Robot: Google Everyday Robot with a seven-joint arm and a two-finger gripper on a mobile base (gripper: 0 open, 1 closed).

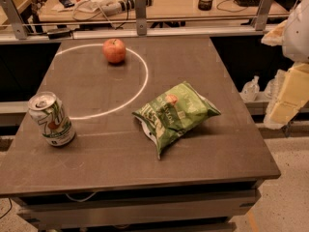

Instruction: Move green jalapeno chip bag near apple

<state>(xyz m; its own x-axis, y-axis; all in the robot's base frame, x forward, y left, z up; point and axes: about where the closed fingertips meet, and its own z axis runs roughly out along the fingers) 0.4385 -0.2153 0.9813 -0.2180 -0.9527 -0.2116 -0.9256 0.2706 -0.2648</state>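
Note:
The green jalapeno chip bag (175,114) lies crinkled on the dark table, right of centre. The red-orange apple (114,50) stands at the back of the table, inside a white circle line. My gripper (287,96) hangs off the table's right side, raised, well apart from the bag and holding nothing that I can see.
A green-and-white soda can (50,119) stands upright at the table's left front. The white circle (145,76) marks the back left of the table (217,153). A rail with metal brackets (140,12) runs behind the table, and a cluttered desk lies beyond it.

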